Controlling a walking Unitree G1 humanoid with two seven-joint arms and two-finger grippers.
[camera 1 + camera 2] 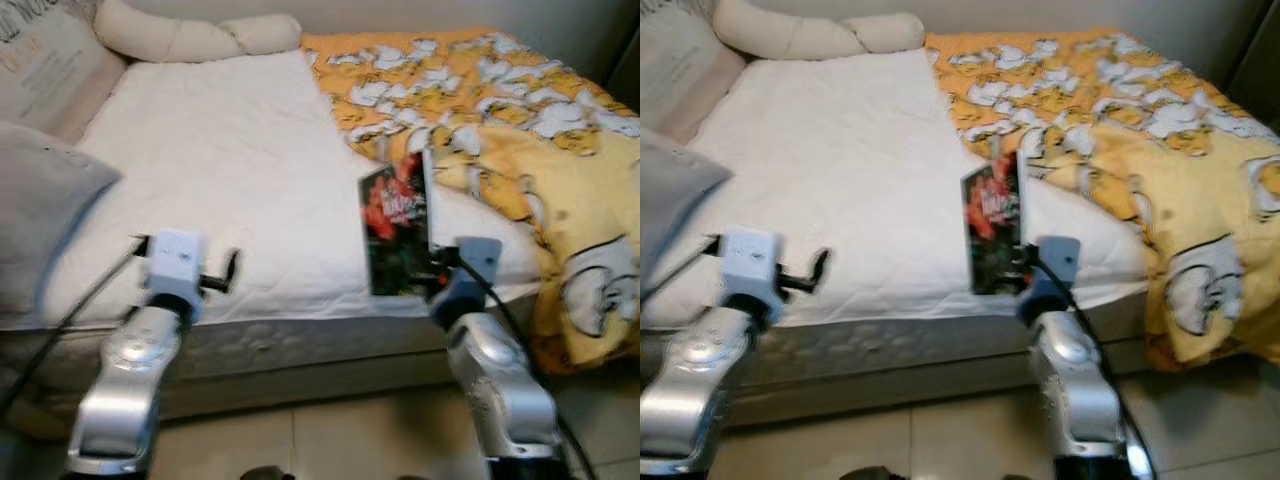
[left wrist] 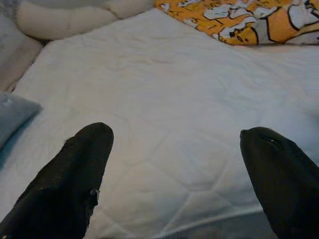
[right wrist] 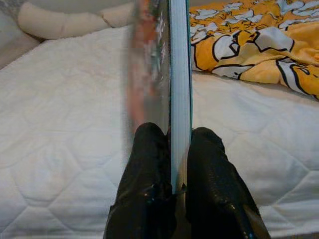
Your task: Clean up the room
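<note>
A white bed (image 1: pixel 230 160), its yellow patterned duvet (image 1: pixel 520 110) bunched to the right, fills the scene. The right hand (image 3: pixel 172 164) is clenched on a book (image 1: pixel 397 232), holding it upright over the mattress edge; carrying it off to a storage spot looks next. The left hand (image 2: pixel 174 174) hovers released.

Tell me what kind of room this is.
Likely a bedroom: a bed with a bare white mattress, a yellow patterned duvet and pillows at its head.

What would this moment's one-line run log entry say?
right gripper: shut on book, upright over bed | left gripper: open, empty
</note>
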